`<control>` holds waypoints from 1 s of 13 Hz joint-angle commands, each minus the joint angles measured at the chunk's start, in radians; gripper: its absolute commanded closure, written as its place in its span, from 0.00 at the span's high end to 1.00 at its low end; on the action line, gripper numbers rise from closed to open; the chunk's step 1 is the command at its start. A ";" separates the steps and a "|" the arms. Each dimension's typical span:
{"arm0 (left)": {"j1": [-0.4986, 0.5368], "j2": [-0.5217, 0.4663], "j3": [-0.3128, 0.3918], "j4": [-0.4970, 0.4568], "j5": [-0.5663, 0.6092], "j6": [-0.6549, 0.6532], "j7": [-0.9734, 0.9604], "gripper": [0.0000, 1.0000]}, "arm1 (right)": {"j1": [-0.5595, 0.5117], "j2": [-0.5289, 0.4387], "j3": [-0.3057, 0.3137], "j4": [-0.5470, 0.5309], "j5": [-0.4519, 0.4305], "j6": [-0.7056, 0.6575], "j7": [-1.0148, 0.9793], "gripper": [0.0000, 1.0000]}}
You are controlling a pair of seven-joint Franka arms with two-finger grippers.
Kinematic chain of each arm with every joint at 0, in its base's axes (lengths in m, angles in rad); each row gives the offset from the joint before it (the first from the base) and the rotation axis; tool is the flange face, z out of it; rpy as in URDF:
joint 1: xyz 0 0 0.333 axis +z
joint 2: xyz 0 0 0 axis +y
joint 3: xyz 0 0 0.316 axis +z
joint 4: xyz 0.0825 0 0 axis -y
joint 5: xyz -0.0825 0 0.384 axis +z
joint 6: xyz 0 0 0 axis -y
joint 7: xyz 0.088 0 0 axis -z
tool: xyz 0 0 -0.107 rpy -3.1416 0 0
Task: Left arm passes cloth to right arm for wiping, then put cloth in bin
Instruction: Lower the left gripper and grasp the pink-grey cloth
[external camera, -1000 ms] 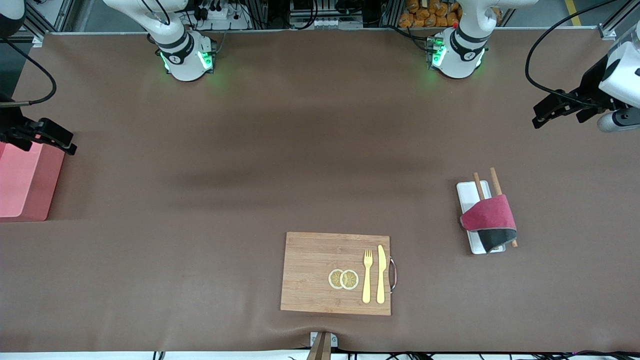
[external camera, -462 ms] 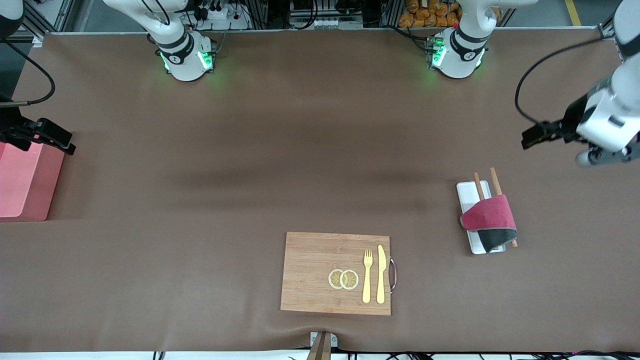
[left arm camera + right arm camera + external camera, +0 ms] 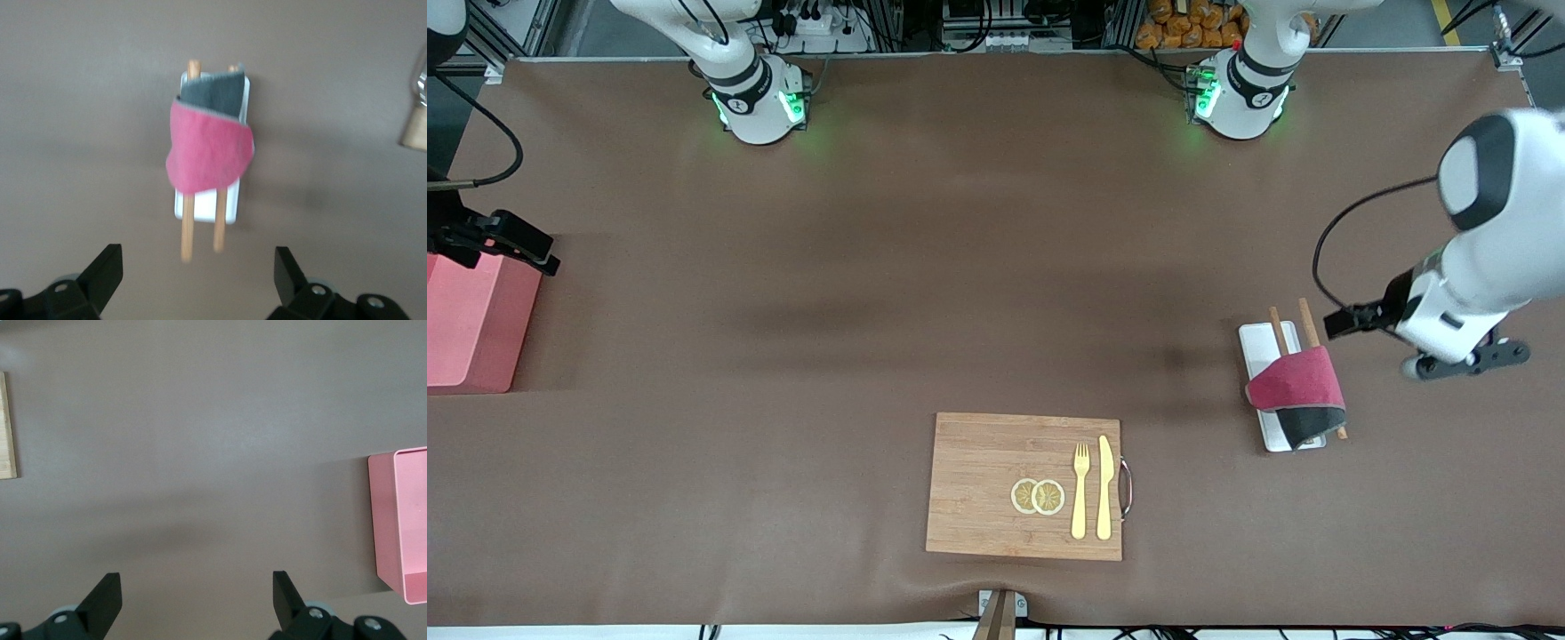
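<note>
The cloth (image 3: 1296, 391), crimson-red with a dark grey underside, lies folded over two wooden chopsticks (image 3: 1307, 322) on a flat white tray (image 3: 1256, 342) toward the left arm's end of the table. My left gripper (image 3: 1347, 320) is open and empty, up in the air over the table just beside the chopsticks' bare ends. In the left wrist view the cloth (image 3: 208, 150) lies ahead of the open left gripper (image 3: 198, 280). My right gripper (image 3: 516, 244) waits open and empty over the edge of the pink bin (image 3: 467, 329). The bin (image 3: 400, 520) also shows in the right wrist view, beside the right gripper (image 3: 197, 600).
A wooden cutting board (image 3: 1024, 484) with a yellow fork (image 3: 1080, 491), a yellow knife (image 3: 1104, 487) and two lemon slices (image 3: 1038, 496) lies near the front camera. Both arm bases stand along the table's edge farthest from the front camera.
My left arm has swung from the table's end down toward the tray, bringing its open gripper close to the chopsticks and cloth. The right arm and the cloth have not moved.
</note>
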 commanded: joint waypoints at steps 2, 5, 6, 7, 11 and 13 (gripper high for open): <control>0.019 0.133 -0.001 0.015 0.025 0.147 0.026 1.00 | -0.020 0.005 0.015 0.014 -0.012 -0.012 -0.014 1.00; 0.022 0.180 -0.001 0.018 0.025 0.198 0.039 0.96 | -0.027 0.007 0.012 0.013 -0.005 -0.017 -0.002 1.00; 0.022 0.194 0.001 0.018 0.025 0.215 0.039 0.93 | -0.017 0.007 0.015 0.013 -0.018 -0.017 0.000 1.00; 0.022 0.203 0.001 0.018 0.025 0.225 0.039 0.89 | -0.017 0.007 0.017 0.013 -0.012 -0.017 0.001 1.00; 0.034 0.217 0.003 0.018 0.025 0.238 0.083 0.68 | -0.013 0.022 0.018 0.011 -0.007 -0.019 0.024 1.00; 0.055 0.228 0.001 0.020 0.025 0.244 0.124 0.66 | -0.010 0.030 0.020 0.010 -0.004 -0.019 0.024 1.00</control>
